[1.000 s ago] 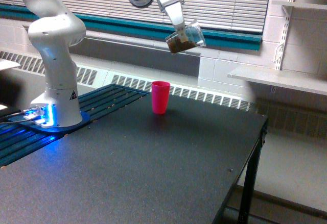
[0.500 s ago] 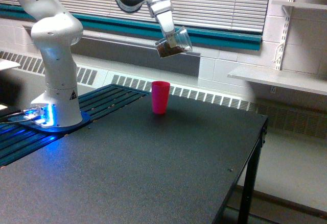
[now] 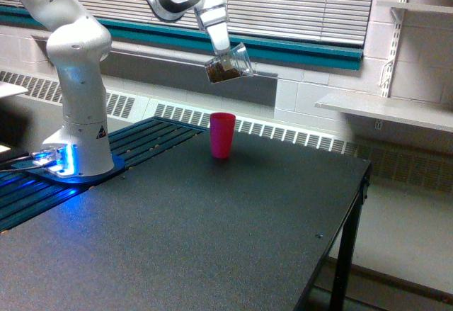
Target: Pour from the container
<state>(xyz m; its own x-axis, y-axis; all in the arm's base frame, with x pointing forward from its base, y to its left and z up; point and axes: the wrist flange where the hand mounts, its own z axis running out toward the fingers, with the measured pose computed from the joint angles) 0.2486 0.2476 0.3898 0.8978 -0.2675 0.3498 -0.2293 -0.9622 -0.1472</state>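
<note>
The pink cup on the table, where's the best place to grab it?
Probably around its side wall, near the middle, coming in level from the side. The pink cup stands upright with its mouth open at the top, and the black table around it looks bare, so either side seems free.

Soft, even indoor light fills the scene. A blue glow at the robot base (image 3: 60, 161) spills across the dark table (image 3: 212, 233). Slightly grainy overall.

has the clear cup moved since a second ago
Yes. The clear cup has shifted toward the exterior view's left, now nearly above the standing pink cup.
</note>
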